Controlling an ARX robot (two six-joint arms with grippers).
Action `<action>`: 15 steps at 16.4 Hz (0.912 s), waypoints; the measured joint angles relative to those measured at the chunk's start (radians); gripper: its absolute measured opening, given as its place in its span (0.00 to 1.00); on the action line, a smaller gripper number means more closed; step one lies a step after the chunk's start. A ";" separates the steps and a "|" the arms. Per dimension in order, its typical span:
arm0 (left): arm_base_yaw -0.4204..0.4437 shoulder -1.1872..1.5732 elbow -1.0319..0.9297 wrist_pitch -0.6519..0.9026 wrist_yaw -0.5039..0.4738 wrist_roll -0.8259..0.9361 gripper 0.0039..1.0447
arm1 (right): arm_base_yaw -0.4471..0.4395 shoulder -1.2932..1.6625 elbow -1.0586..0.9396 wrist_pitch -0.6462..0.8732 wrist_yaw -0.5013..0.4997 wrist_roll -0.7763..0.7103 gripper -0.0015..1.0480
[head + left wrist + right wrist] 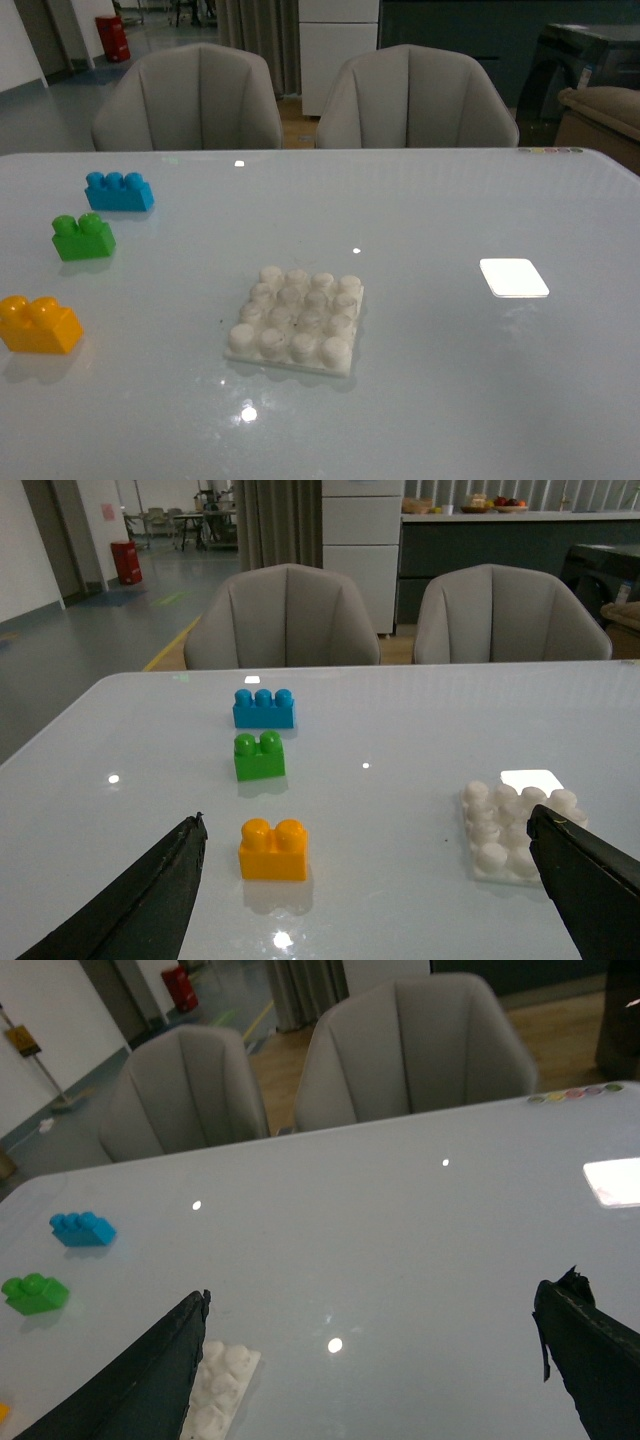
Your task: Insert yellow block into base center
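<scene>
The wide, glossy pale-grey table (450, 400) takes up nearly everything in front of the robot. A grey padded chair (190, 100) and its twin (415, 95) are drawn up at the far edge. The left gripper (365, 822) has its dark jaws spread wide, holding nothing. The right gripper (372, 1298) is just as wide apart and holds nothing either.

The flat square white studded base (297, 320) lies near the table's middle. To its right, apart from it, is a plain bright white rectangular patch (514, 277). Along the left side runs a line of plastic bricks: a blue three-stud brick (119, 190) farthest away, then a green two-stud brick (83, 237). The small yellow-orange two-stud block (38, 325) is nearest, upright on the table and well apart from the base.
</scene>
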 joint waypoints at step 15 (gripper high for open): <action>0.000 0.000 0.000 0.000 0.000 0.000 0.94 | -0.027 -1.202 -0.560 -0.449 0.176 -0.208 0.02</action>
